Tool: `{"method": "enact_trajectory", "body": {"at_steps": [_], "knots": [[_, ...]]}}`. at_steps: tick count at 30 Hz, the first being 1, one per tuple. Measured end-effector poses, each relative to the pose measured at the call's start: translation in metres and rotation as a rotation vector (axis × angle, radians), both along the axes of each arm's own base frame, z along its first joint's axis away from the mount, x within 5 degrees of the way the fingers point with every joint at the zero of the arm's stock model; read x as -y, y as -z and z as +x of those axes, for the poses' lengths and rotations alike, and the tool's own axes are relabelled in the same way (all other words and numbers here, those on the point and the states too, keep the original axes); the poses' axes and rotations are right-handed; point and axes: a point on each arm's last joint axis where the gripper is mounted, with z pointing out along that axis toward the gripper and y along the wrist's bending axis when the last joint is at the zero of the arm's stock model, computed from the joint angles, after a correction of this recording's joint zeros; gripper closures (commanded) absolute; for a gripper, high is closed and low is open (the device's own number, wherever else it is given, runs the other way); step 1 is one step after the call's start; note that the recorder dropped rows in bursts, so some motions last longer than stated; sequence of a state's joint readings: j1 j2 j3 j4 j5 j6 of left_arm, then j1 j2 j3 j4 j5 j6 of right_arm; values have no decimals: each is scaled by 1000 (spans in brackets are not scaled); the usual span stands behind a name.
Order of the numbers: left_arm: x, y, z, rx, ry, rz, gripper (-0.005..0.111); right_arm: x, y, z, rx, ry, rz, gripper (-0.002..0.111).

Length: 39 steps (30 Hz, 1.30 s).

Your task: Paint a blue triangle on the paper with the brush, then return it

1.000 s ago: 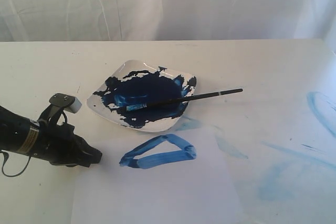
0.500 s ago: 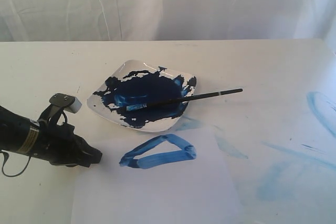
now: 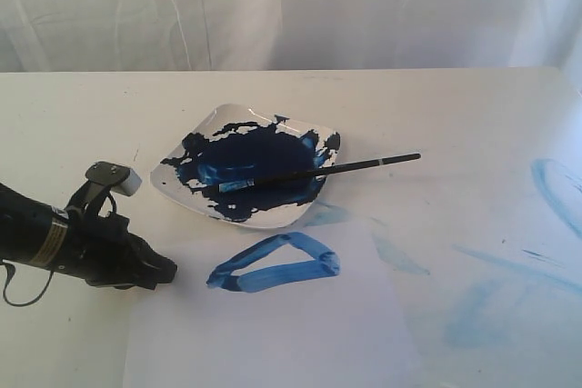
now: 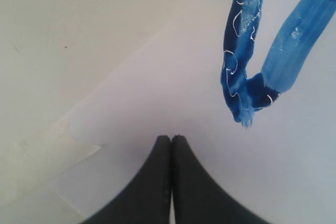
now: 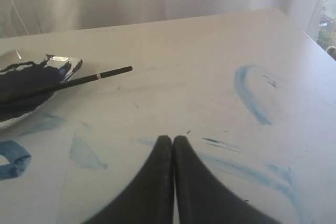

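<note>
The blue triangle (image 3: 275, 263) is painted on the white paper (image 3: 273, 333) in front of the dish; part of the blue triangle (image 4: 262, 56) on the paper (image 4: 157, 103) also shows in the left wrist view. The black-handled brush (image 3: 314, 171) lies across the white square dish (image 3: 173, 190), its bristles in the dark blue paint and its handle end jutting right; the brush (image 5: 84, 80) shows in the right wrist view too. My left gripper (image 3: 168, 272) is shut and empty, just left of the triangle, over the paper's left edge. My right gripper (image 5: 172, 139) is shut and empty, off to the right of the dish.
Pale-blue smears (image 3: 555, 184) mark the tabletop at the right, with more smears (image 5: 252, 95) ahead of the right gripper. A white curtain (image 3: 291, 6) hangs behind the table. The table's right edge (image 5: 310, 35) is near.
</note>
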<state>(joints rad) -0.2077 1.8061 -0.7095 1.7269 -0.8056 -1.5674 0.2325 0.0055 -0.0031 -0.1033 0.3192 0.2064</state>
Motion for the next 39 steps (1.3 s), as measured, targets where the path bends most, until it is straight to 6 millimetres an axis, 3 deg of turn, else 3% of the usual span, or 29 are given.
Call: {"method": "enact_trajectory", "body": {"at_steps": [26, 39], "knots": [[0, 0, 0, 0, 0, 0, 107, 3, 0, 0, -11, 77, 48, 108], [0, 0, 0, 0, 0, 0, 107, 3, 1, 0, 9, 45, -85, 108]]}}
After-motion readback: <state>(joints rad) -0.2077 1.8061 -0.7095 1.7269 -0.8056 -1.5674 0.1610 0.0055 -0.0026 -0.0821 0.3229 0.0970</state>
